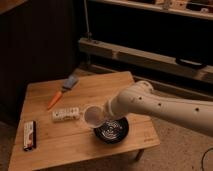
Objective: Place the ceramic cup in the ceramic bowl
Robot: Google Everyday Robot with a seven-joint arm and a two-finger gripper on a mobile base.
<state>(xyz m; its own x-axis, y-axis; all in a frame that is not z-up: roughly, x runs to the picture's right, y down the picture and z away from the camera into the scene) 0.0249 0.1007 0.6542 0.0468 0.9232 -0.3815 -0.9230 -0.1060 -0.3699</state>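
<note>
The white ceramic cup (93, 115) is held tilted on its side, its mouth facing the camera, just left of and above the black ceramic bowl (112, 131). The bowl sits on the wooden table (75, 145) near its front right part and shows light rings inside. My gripper (106, 113) is at the end of the white arm that comes in from the right. It is shut on the cup's right side and partly covers the bowl's far rim.
A white rectangular remote-like item (66, 113) lies left of the cup. An orange-handled tool with a grey head (62, 91) lies at the back. A dark bar with a red stripe (30, 135) lies at the front left. Shelving stands behind the table.
</note>
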